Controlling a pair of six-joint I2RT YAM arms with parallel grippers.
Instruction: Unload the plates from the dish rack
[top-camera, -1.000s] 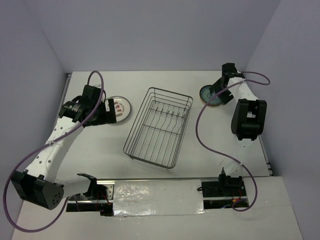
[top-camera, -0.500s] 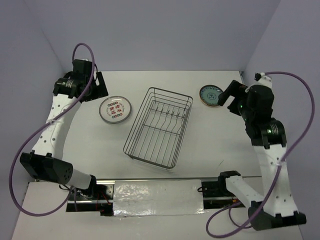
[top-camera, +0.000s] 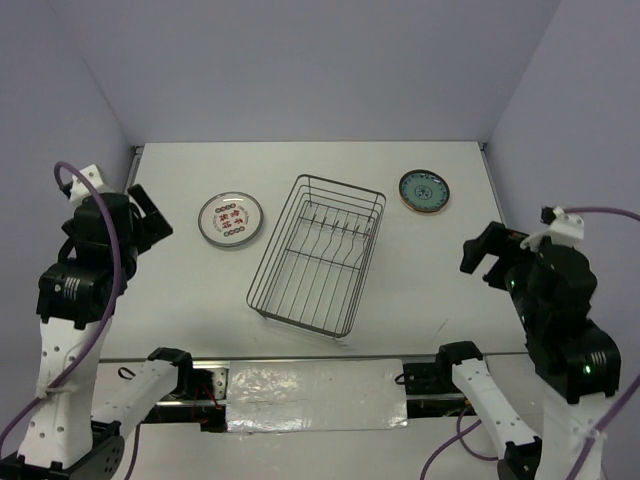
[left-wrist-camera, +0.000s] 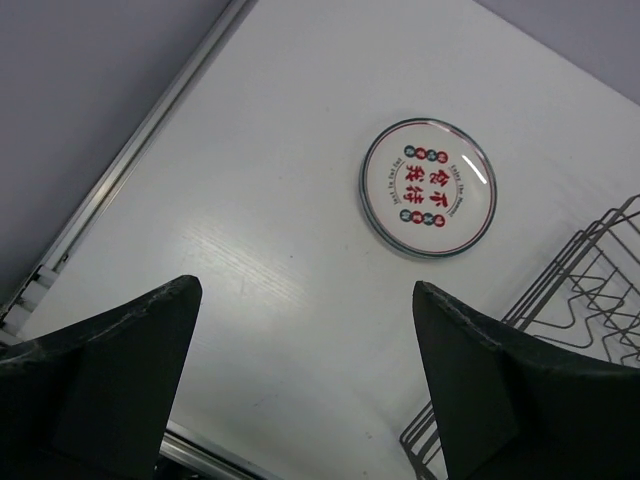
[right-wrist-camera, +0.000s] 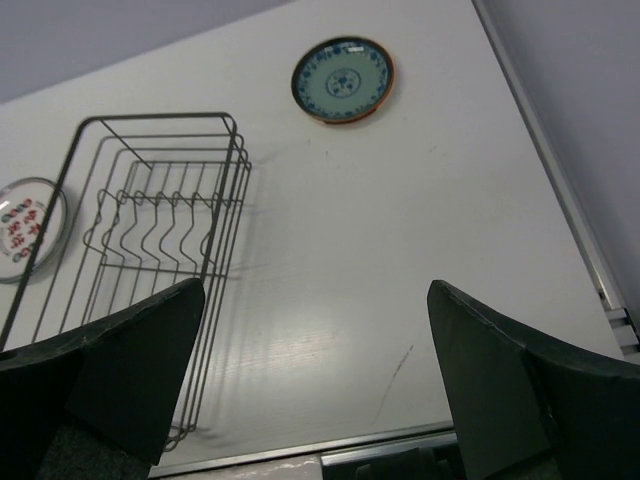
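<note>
The dark wire dish rack stands mid-table with no plates in it; it also shows in the right wrist view and at the left wrist view's right edge. A white plate with red motifs lies flat left of the rack, also in the left wrist view. A teal plate with a brown rim lies flat at the back right, also in the right wrist view. My left gripper is open and empty, raised at the left. My right gripper is open and empty, raised at the right.
The white table has a metal rail along its left edge and right edge. Purple-grey walls enclose the back and sides. The arm bases and taped mounting strip run along the near edge.
Both arms have drawn back from the plates toward the near edge and risen high, the left from the back left, the right from beside the teal plate. Both plates lie still.
</note>
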